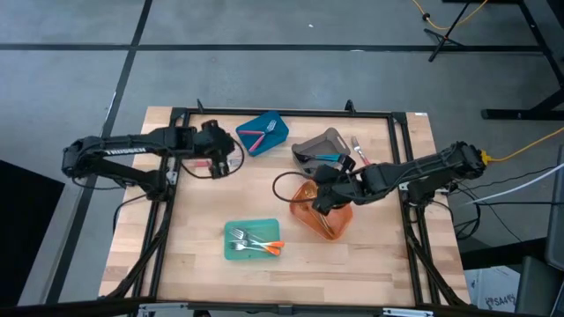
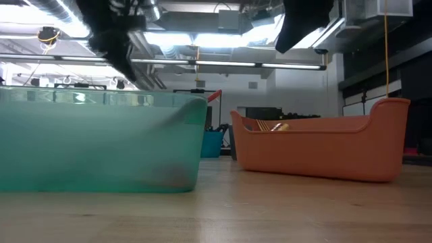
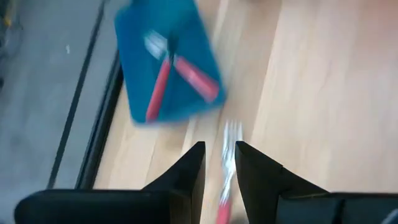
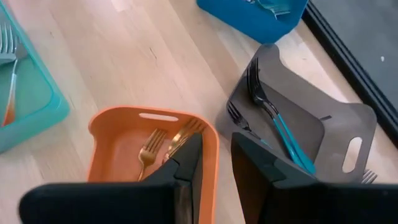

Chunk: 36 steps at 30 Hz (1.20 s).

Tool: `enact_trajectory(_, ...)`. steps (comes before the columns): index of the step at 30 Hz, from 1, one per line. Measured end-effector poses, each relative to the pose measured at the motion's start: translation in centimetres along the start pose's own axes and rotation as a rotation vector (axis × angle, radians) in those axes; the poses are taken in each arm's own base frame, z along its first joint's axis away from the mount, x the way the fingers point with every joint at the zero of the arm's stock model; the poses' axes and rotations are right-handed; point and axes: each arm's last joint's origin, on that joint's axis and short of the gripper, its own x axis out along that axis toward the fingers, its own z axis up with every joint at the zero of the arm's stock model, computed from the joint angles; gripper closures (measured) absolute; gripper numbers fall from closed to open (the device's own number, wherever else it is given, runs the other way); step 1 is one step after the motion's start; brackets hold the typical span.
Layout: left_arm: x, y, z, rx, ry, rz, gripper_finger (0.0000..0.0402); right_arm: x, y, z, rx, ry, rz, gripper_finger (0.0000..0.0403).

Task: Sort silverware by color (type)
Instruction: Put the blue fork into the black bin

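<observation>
Left gripper (image 3: 217, 165): your jaws are part open and empty, high above a pink-handled fork (image 3: 227, 162) on the table, tines forward, just short of the blue bin (image 1: 263, 132) at upper centre of the high view.
Right gripper (image 4: 216, 163): jaws narrow, nothing visibly between them — it hovers over the rim of the orange bin (image 4: 214, 146), centre-right in the high view.
Silverware now: two pink forks (image 3: 180, 78) in the blue bin, gold forks (image 4: 163, 144) in the orange bin, blue-handled forks (image 4: 273, 118) in the grey bin (image 4: 348, 124), orange-handled forks (image 1: 256, 243) in the teal bin (image 1: 231, 254) at lower centre.
Handling: I judge these light, stiff and slick — grip the handle, not the tines, or the fork may swivel.
Edges: the blue bin's wall stands between the loose fork and its mates; you likely need to clear it.
Open room: bare wood (image 1: 203, 211) between the bins; the two arms sit well apart.
</observation>
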Motion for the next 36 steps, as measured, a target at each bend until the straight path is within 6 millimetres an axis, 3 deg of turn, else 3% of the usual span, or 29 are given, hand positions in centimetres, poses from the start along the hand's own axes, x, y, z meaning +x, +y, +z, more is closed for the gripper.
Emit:
enact_trajectory(8, 0.9, 3.4, -2.5, 0.133, 0.22, 0.013, 0.032, 0.1, -0.1, 0.1, -0.009, 0.015, 0.016, 0.0329)
enact_trajectory(17, 2.0, 5.8, -3.5, 0.228, 0.255, -0.092, 0.032, 0.2, -0.1, 0.1, -0.009, 0.018, 0.02, 0.0329)
enact_trajectory(36, 9.4, 6.9, -5.2, 0.304, 0.587, -0.3, 0.032, 0.2, -0.1, 0.0, -0.014, 0.035, 0.03, 0.0329)
